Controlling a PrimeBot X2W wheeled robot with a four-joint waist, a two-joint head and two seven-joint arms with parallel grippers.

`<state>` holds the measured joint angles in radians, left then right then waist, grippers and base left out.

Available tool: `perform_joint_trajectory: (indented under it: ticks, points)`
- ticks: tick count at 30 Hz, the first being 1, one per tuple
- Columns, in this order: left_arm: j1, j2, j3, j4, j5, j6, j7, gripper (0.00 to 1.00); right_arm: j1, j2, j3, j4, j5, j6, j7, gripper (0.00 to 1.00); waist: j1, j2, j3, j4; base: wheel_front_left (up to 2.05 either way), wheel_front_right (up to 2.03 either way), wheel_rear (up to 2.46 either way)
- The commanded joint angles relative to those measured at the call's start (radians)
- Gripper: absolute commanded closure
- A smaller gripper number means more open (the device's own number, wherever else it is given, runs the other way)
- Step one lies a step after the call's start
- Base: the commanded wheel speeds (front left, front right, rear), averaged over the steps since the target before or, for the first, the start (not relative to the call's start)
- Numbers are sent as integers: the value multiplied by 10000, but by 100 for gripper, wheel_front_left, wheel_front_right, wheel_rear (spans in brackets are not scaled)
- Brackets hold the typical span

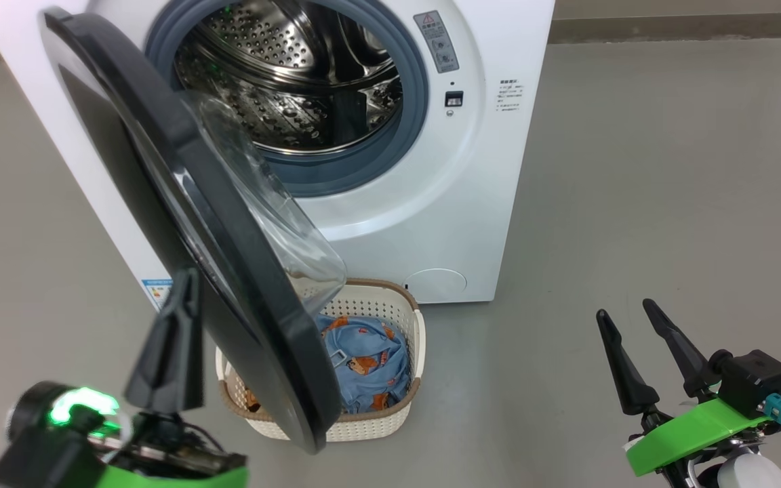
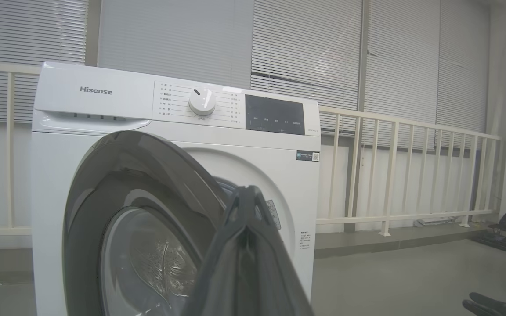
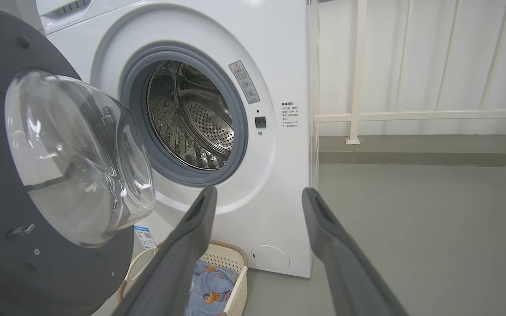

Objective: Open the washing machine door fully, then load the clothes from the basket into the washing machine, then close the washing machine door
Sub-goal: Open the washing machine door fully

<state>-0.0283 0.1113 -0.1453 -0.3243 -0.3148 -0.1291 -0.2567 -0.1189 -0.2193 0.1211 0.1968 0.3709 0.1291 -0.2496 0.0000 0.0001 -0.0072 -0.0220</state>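
Here we are at the washing machine (image 1: 472, 203). Its door (image 1: 160, 156) stands only partway out, hinged at nine o'clock of the drum (image 1: 295, 81) mouth. The glass bulge hangs right over the basket (image 1: 390, 298), which sits on the floor (image 1: 634, 169) at six o'clock of the opening, just in front of the machine. The clothes (image 1: 363, 366) lie heaped inside it, blue with orange bears, and the drum looks bare.

At eight o'clock in the head view, our left gripper (image 1: 189, 278) has its two fingers pressed together with nothing between them. The tip is right beside the door's glossy outer face, though we cannot tell whether it touches. Fingers together make a slim probe, which we judge suits working a door's edge better than clamping it.

The door half roofs the basket, so we reckon it must go wider before anyone reaches the clothes.

Over at four o'clock, our right gripper (image 1: 624, 308) hangs wide open and empty, well apart from everything. We guess it is placed there for the reach into the basket.
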Motion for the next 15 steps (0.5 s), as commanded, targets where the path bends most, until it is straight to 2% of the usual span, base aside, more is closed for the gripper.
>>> perform_joint_trajectory:
  ticks: [1,8,15]
  points:
    - [-516,116,92,-526,-67,-16,-33,100,-192,-42,245,-237,-9,16,-122,0,0,-1,7,-45,0,0,0]
    - [-509,226,-1583,-1096,-405,-16,457,100,-197,8,376,-242,27,16,-122,0,0,-1,33,-269,0,0,0]
    - [-365,191,-2495,-86,-924,-16,751,100,-193,97,464,-229,39,16,-122,0,0,-1,99,-542,0,0,0]
